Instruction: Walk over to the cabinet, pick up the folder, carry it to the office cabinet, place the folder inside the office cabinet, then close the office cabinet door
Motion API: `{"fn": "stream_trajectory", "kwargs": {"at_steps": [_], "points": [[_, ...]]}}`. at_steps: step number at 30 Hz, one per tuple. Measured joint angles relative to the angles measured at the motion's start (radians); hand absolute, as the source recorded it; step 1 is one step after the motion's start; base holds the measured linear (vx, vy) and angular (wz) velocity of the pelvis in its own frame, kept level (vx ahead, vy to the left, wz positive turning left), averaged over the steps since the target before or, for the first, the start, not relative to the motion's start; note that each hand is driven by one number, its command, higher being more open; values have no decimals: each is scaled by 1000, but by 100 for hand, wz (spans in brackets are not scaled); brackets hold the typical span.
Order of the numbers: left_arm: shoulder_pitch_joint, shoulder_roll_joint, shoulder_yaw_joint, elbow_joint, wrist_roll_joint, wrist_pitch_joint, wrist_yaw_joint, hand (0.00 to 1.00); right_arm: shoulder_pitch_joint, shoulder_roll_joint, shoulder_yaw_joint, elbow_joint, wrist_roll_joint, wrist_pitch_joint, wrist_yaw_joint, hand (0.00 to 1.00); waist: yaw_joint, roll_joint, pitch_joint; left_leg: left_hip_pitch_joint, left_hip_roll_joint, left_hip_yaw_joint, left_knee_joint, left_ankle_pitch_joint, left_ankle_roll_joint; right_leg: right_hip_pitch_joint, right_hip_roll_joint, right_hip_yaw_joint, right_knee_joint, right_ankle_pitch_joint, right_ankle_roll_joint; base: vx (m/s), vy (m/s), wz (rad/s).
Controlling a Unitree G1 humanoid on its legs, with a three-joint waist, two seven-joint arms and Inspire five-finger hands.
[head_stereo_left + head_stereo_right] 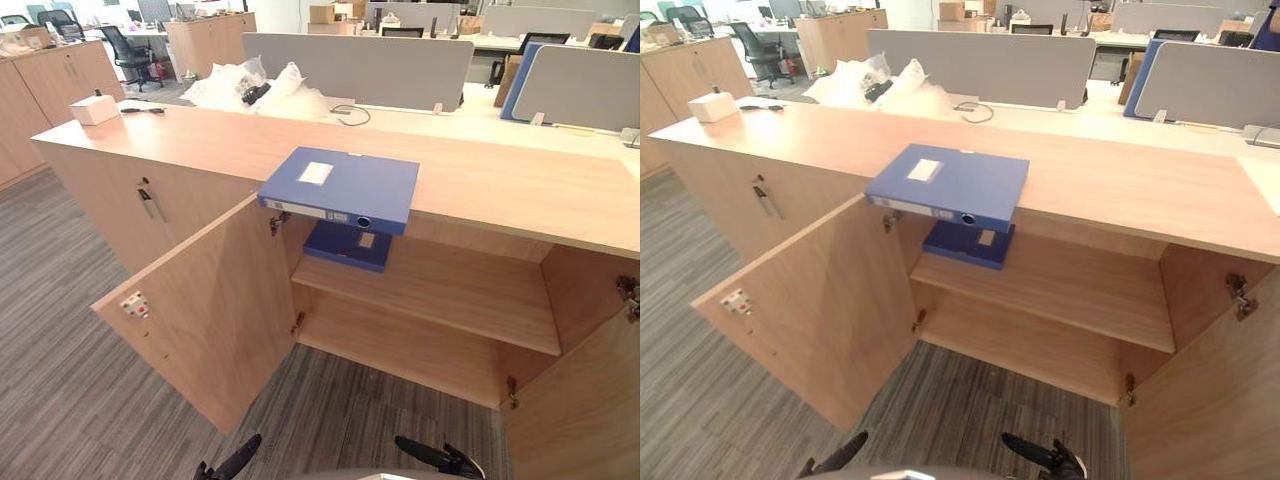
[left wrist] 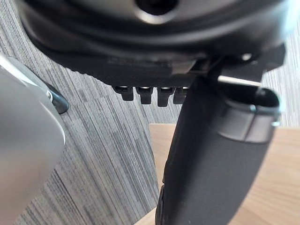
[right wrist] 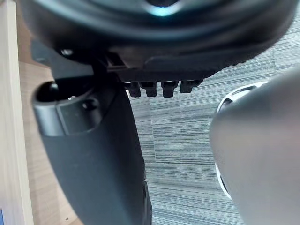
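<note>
A blue folder (image 1: 340,188) lies flat on the top of the wooden office cabinet (image 1: 520,190), its spine overhanging the front edge. A second blue folder (image 1: 348,245) lies on the shelf (image 1: 440,295) inside, right below the first. Both cabinet doors stand open: the left door (image 1: 200,310) swings out toward me and the right door (image 1: 590,400) is at the right edge. My left hand (image 1: 235,462) and right hand (image 1: 435,458) hang low over the carpet, well short of the cabinet. Each has relaxed fingers and holds nothing. The left thumb (image 2: 211,164) and right thumb (image 3: 93,159) show close up.
A small white box (image 1: 95,108) sits on the cabinet top at the far left, and crumpled plastic bags lie on the desk behind it. Grey desk partitions (image 1: 360,68) stand behind it. Keys hang from the closed door (image 1: 148,200) at the left. Grey carpet (image 1: 60,380) runs along the front.
</note>
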Motion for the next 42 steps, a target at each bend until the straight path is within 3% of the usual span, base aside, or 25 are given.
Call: {"fn": "stream_trajectory", "kwargs": {"at_steps": [2,4,5,6,8,9,10,12,13,14,15,16,19,21,25,28,33,36,38,42], "points": [[-5,-1,11,-13,-1,0,-10,100,0,7,-1,-1,0,0,4,100,1,-3,2,-66,15,-3,167,-18,-23,35,14,0,-47,-4,-1,74,-107,0],[-16,-19,48,-22,-1,1,-12,100,3,-2,-2,-8,9,0,6,100,1,15,3,-201,51,-31,467,-25,-20,53,47,9,-60,-22,-6,60,-20,-17],[-14,-27,62,-24,-8,2,-10,100,6,-9,-8,-9,22,-1,5,100,2,34,4,-263,79,-55,612,1,-26,62,74,21,-50,-34,-12,133,81,-50],[-8,-22,70,-23,-14,10,-9,100,10,-9,-12,-8,32,0,3,100,9,43,10,-304,105,-61,733,75,-37,87,94,50,-44,-47,-18,158,98,-56],[-4,-12,82,-24,-18,16,-9,100,12,0,-10,-8,31,0,3,100,13,23,12,-331,109,-53,810,161,-42,114,92,77,-61,-49,-19,142,78,-48],[3,-7,85,-25,-19,16,-9,100,13,7,-10,-8,31,1,3,100,17,15,10,-349,108,-44,848,118,-31,129,88,96,-72,-49,-19,214,117,-58],[7,-4,84,-30,-36,18,-10,100,9,13,-11,-8,29,2,3,100,17,1,12,-380,92,-42,836,20,-24,151,73,125,-94,-44,-12,220,130,-62],[8,-6,82,-40,-72,18,-12,100,0,18,-14,-3,29,6,2,100,28,-12,22,-404,60,-33,743,-62,-20,162,39,164,-98,-41,-7,222,190,-66],[8,-4,54,-40,-124,17,-12,100,-5,18,-19,0,29,10,3,100,37,-14,25,-414,13,-55,564,-81,-13,167,7,191,-98,-35,10,215,244,-64],[11,-6,30,-40,-143,15,-14,100,-5,11,-20,0,28,11,5,100,39,-1,22,-404,2,-76,456,-49,-7,169,6,199,-98,-31,22,259,308,-49],[14,-16,-16,-40,-169,12,-16,100,-3,-13,-20,-3,28,10,7,100,39,40,11,-399,3,-124,328,25,-11,171,26,207,-101,-28,42,233,263,-23],[3,8,-61,-43,-204,16,-38,100,-7,-6,-14,-4,27,11,3,100,41,22,6,-382,-23,-125,324,-15,-8,179,-4,218,-111,-40,68,273,286,-7],[13,80,-281,-164,-255,19,-73,100,-2,28,50,-21,-14,11,20,100,36,-25,-15,-364,-72,-109,279,-11,10,178,-54,226,-121,-25,70,171,176,1],[19,112,-414,-273,-278,27,-111,100,-8,38,101,-38,-15,10,30,100,39,-26,-16,-329,-77,-90,231,2,27,184,-65,229,-130,0,79,83,103,-23],[51,168,-642,-591,-291,36,-201,100,-9,39,200,-69,-59,9,52,100,35,-6,-34,-275,-80,-41,85,76,20,151,-82,257,-146,23,96,-24,-28,-32],[57,182,-745,-746,-280,39,-235,100,-18,25,242,-66,-94,15,54,100,22,7,-40,-256,-77,-37,-34,153,5,129,-76,257,-180,35,102,-63,-178,-9],[77,196,-872,-828,-271,71,-274,100,-26,-11,274,-57,-130,33,54,100,12,22,-48,-192,-50,-29,-201,252,-15,124,-49,258,-212,43,89,-42,-144,-6],[89,268,-943,-913,-254,88,-295,100,-17,-24,276,-56,-132,34,54,100,10,22,-52,-171,-37,-25,-255,286,-21,125,-34,259,-229,48,81,-58,-82,-5],[90,362,-991,-1007,-229,93,-326,100,-1,-43,295,-55,-143,38,55,100,10,23,-60,-161,-33,-24,-287,305,-24,124,-29,259,-238,49,78,-71,-49,-3],[87,471,-1014,-1105,-150,98,-367,100,2,-44,302,-46,-168,48,64,100,11,23,-87,-149,-34,-22,-323,326,-25,123,-25,259,-254,50,79,-42,-8,-3]]}}
